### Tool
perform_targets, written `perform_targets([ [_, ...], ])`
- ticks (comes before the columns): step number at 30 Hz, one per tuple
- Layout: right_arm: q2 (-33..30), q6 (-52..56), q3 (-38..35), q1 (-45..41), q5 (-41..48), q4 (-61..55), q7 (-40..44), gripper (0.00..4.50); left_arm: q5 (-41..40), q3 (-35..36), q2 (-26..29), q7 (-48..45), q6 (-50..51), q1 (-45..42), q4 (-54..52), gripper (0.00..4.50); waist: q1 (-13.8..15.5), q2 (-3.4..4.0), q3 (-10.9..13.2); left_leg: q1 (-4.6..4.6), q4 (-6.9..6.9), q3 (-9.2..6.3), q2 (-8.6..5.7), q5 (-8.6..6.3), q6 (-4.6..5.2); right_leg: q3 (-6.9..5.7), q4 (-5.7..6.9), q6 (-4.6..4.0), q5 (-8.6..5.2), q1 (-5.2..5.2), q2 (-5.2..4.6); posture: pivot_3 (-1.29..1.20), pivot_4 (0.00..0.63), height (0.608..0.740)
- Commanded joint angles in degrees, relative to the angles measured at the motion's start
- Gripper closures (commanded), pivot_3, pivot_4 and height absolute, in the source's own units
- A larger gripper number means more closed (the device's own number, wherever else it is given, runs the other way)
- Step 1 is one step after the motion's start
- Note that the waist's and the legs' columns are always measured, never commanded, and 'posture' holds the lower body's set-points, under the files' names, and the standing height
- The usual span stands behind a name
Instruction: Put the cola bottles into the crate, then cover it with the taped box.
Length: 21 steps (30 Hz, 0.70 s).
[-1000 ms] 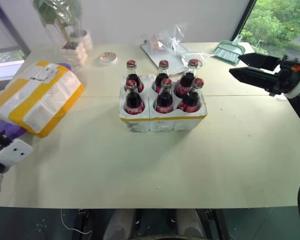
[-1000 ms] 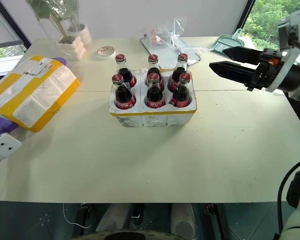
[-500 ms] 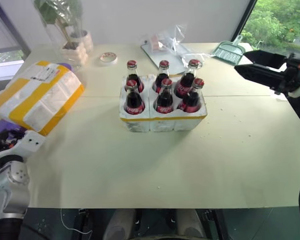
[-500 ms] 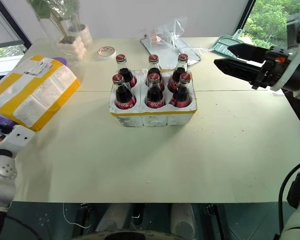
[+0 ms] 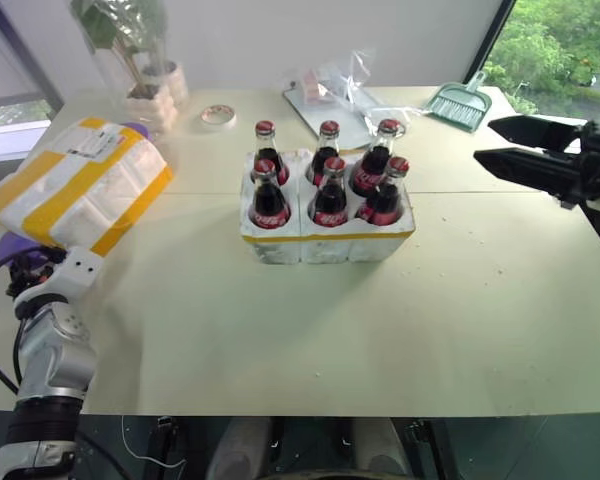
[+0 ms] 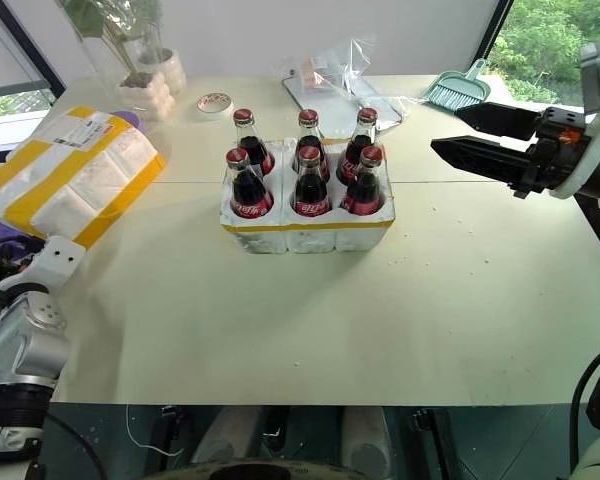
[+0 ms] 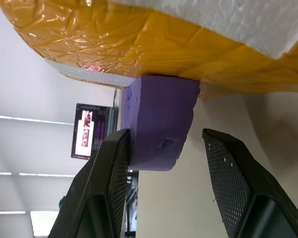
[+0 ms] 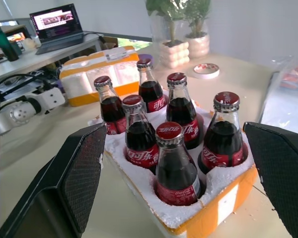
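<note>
Around the work area I note a potted plant (image 5: 130, 55) in a clear vase at the far left corner of the table (image 5: 310, 340), a small roll of tape beside it, a flat white tray with crumpled clear plastic bags (image 5: 340, 85) behind the crate, and a green dustpan (image 5: 461, 103) toward the far right. Small white crumbs are scattered on the tabletop to the right of the crate. Nothing stands between the crate and the taped box; the stretch of table between them is bare. The crate (image 5: 327, 235) sits near the table's centre, a low white foam tray with a yellow tape band along its front rim, and all six cola bottles (image 5: 329, 190) stand upright in its wells, two rows of three, red caps on and red labels showing. The taped box (image 5: 77, 190) lies at the left edge of the table, well apart from the crate, tilted, its white foam crossed by wide yellow bands with a white shipping label on the upper face. It rests on a purple block (image 7: 159, 121), which props up its near end. My left gripper (image 7: 164, 163) is level at that end of the box, fingers spread on either side of the purple block and not closed on it. My right gripper (image 6: 465, 135) hangs over the right side of the table, jaws wide apart and empty, pointing toward the bottles.
</note>
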Motion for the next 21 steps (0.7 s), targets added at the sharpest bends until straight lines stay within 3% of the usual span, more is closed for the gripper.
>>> perform_targets([
  [1, -1.12, 0.13, -2.48, -0.32, 1.61, -2.2, -0.39, 0.0, 0.99, -2.01, 0.31, 0.49, 0.25, -2.3, 1.55, 2.12, 0.19, 0.0, -0.01, 0.0, 0.01, -0.01, 0.0, 0.0, 0.0, 0.0, 0.0, 0.0, 0.0, 0.01, 0.0, 0.0, 0.15, 0.738],
  [10, -0.25, 0.65, -2.47, -0.23, 2.76, -2.86, -2.55, 0.0, 1.49, -3.91, 0.89, -0.09, 2.71, -5.48, 0.41, 2.12, 1.36, -0.01, -0.02, -0.01, 0.02, -0.02, -0.01, 0.01, -0.02, 0.03, -0.01, 0.0, 0.0, 0.01, -0.02, 0.0, 0.15, 0.738],
  [13, 0.17, 0.61, -2.22, -0.5, 3.27, -2.94, -3.55, 0.0, 1.55, -4.33, 1.18, -0.83, 3.11, -5.88, 0.52, 1.27, 1.25, -0.01, -0.02, -0.01, 0.02, -0.03, -0.01, 0.01, -0.02, 0.03, -0.01, 0.0, 0.0, 0.01, -0.01, 0.0, 0.15, 0.738],
  [15, 0.4, 0.45, -2.19, -0.2, 3.54, -3.28, -4.04, 0.0, 1.86, -4.64, 1.35, -1.27, 3.68, -6.27, 0.54, 0.31, 1.22, -0.01, -0.02, -0.01, 0.02, -0.02, -0.01, 0.01, -0.02, 0.03, -0.01, 0.0, 0.0, 0.0, -0.01, 0.0, 0.15, 0.738],
  [16, 0.49, 0.42, -2.24, -0.09, 3.73, -3.38, -4.24, 0.0, 2.09, -4.91, 1.53, -1.6, 3.88, -6.49, 0.64, 0.06, 1.22, 0.0, -0.03, -0.01, 0.02, -0.02, -0.01, 0.01, -0.02, 0.03, -0.01, 0.0, 0.0, 0.0, -0.01, 0.0, 0.15, 0.738],
  [21, 0.87, 0.44, -2.53, 0.14, 4.37, -3.62, -5.31, 0.0, 1.88, -5.95, 1.83, -2.09, 4.58, -8.38, 2.11, 0.06, 1.31, -0.04, -0.03, -0.01, 0.03, -0.03, 0.0, 0.02, -0.03, 0.03, -0.01, 0.0, 0.0, 0.01, 0.0, 0.0, 0.15, 0.738],
])
